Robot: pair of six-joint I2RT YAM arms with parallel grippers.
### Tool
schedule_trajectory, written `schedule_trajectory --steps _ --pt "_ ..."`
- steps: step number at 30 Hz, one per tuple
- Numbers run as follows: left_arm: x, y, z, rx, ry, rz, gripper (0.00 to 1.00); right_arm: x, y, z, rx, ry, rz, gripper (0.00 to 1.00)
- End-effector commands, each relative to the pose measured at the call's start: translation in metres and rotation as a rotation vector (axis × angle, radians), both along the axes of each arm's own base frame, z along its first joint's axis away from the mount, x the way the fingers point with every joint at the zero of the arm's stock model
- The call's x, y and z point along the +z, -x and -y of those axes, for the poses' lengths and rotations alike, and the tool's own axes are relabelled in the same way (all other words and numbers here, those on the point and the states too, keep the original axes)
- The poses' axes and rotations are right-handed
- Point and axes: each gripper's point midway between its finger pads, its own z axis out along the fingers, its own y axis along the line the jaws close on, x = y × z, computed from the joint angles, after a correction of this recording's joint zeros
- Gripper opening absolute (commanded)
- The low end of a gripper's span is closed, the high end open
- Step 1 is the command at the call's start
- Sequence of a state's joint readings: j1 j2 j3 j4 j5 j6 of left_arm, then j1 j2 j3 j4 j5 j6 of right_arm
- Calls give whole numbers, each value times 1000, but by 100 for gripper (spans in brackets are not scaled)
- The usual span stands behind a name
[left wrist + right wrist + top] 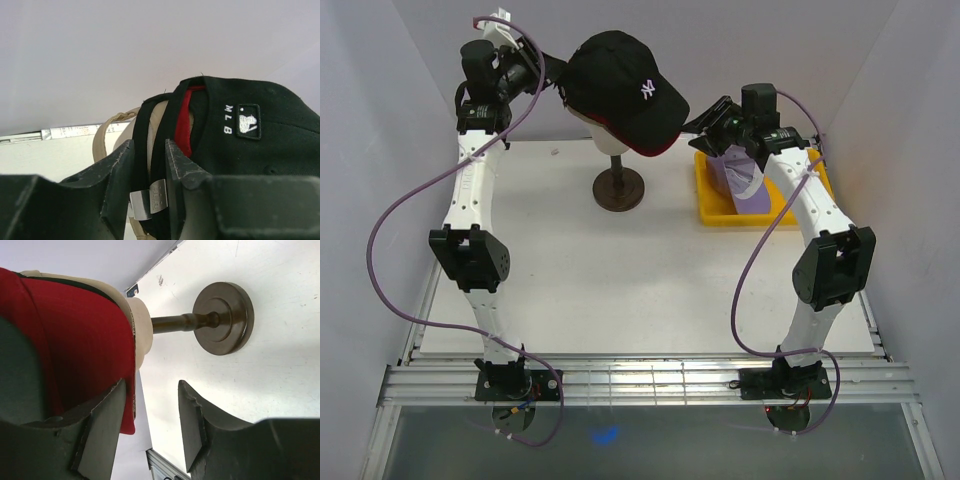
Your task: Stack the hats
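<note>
Step in hand: judged as release of the black cap (pixel 620 85) onto the head (pixel 611 140).
Cap position: seated on the head, brim toward the right gripper (pixel 705 132), rear strap (pixel 145 150) between the left gripper's (pixel 150 165) fingers.
Other hat: a lavender cap (pixel 745 182) lies in the yellow bin (pixel 715 212), below and behind the right gripper.
Left gripper state: jaws partly apart; the strap and its metal buckle (pixel 149 202) sit in the gap. Whether the pads still press the strap cannot be told.
Right gripper state: jaws apart in the wrist view. The red brim underside (pixel 75 350) lies against the left finger (pixel 100 435); nothing is clamped. The stand (pixel 224 317) shows beyond the gap.
Procedure, left: widen the jaws until the strap hangs free, then withdraw straight back, away from the head.
Procedure, right: retract along the brim line, not upward.
Risk: a strap or buckle snag on withdrawal may pull the cap askew or tip the stand.
Check: the black cap should sit square on the head.
</note>
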State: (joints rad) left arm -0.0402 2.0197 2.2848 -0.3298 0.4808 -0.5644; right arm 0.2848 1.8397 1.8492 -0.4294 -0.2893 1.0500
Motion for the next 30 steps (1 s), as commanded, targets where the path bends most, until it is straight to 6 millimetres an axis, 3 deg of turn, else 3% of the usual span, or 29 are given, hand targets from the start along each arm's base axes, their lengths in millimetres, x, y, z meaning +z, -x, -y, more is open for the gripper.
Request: schedule_trajectory --steps 1,6,13,14,17,24,28,30 --pt "-83 3 3 -43 -36 -262 42 -30 11 -7 44 61 -56 51" --pt "-60 7 5 -65 -15 -197 52 -8 16 -7 52 34 -3 53" --pt "-3 22 -2 -85 73 -80 56 19 21 -7 53 -9 48 55" --pt "5 21 -26 -45 81 -64 57 24 22 -6 50 -15 58 55" --pt "21 27 -38 -28 112 -33 57 37 25 0 24 -21 83 56" --pt "32 34 -57 -10 159 -9 58 50 34 21 -46 -60 121 56" --pt "31 37 -57 -10 161 -9 58 55 36 36 -108 -47 146 55" --pt "21 36 -61 12 169 -42 58 62 37 45 -128 -34 172 56"
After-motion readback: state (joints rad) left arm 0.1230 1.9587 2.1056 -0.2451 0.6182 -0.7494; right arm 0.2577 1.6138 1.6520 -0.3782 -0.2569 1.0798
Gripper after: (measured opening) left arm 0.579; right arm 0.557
